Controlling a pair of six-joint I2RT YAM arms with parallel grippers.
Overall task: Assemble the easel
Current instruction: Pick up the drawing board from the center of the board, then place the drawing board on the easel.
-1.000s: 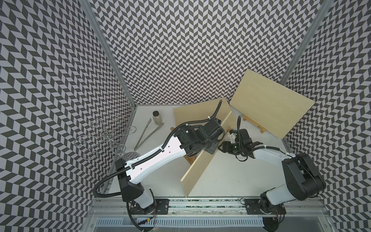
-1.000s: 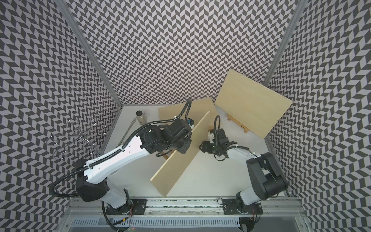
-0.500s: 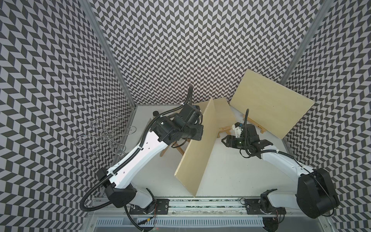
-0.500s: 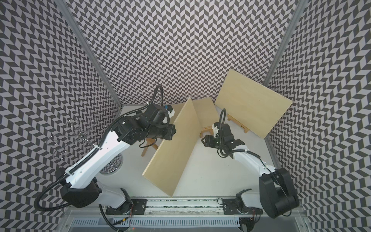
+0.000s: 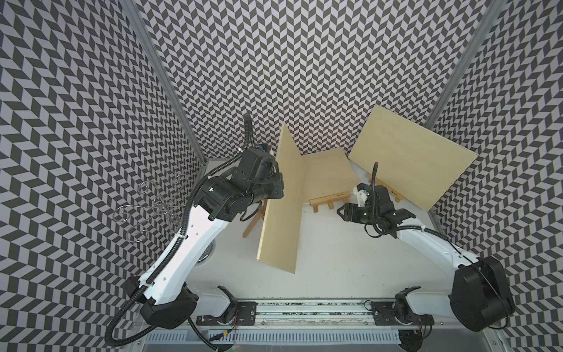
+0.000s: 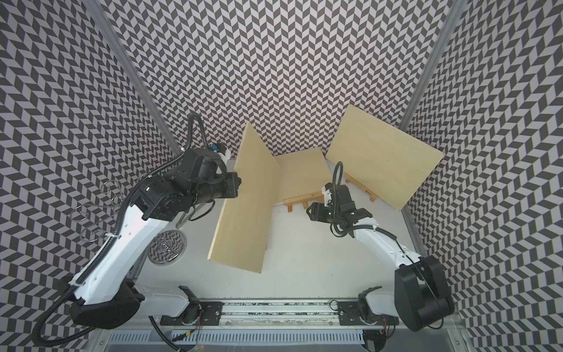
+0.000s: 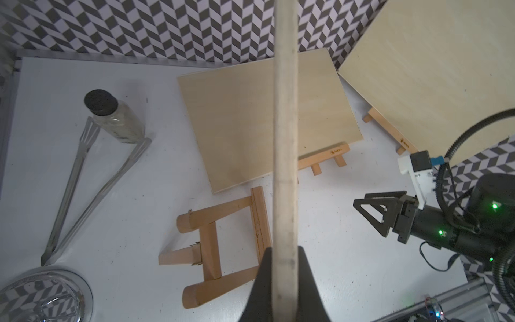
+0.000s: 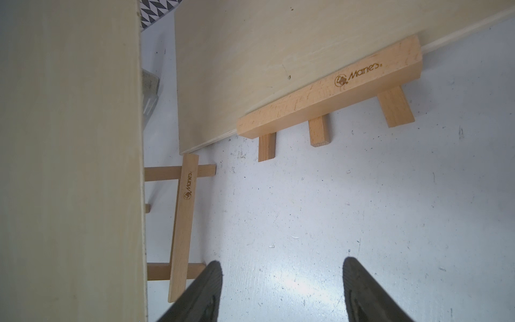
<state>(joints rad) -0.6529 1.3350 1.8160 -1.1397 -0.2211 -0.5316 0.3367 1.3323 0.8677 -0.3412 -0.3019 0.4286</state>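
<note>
In the last second I have swung the panel (image 5: 281, 210) up from its low lean across the middle of the surface (image 5: 335, 259) and carried it left. It now stands almost on edge, with its upper long edge pinched tight in the left tool (image 7: 284, 251). Whether its near corner touches the surface I cannot tell. The right tool (image 8: 282, 262) has pulled back to the right, spread and empty, hovering near the ledge of the far-middle easel (image 5: 327, 199). The easel frame (image 7: 211, 237) stands just left of the panel. I judge the frame is ready for this panel to be seated, and the right tool is free for that.
</note>
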